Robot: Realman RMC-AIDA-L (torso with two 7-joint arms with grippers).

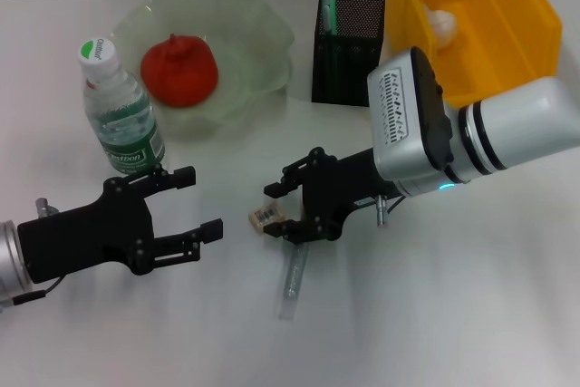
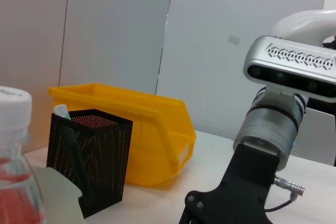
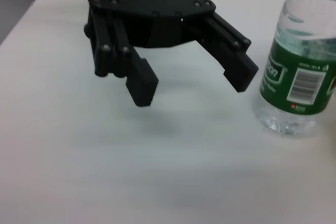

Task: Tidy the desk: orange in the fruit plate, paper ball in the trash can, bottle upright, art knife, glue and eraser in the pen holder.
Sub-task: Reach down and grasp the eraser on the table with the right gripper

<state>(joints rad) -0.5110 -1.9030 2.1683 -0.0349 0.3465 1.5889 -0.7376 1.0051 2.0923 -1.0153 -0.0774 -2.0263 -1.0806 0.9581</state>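
The left gripper (image 1: 190, 206) sits low over the desk (image 1: 453, 314) near its front-left corner, its arm entering from the left edge and the fingers pointing toward the centre. Its fingers are spread wide apart with nothing between them. The right gripper (image 1: 283, 210) is at the middle of the desk, facing the left gripper, its silver wrist reaching in from the right edge. Its fingers are spread, tips close to the surface.
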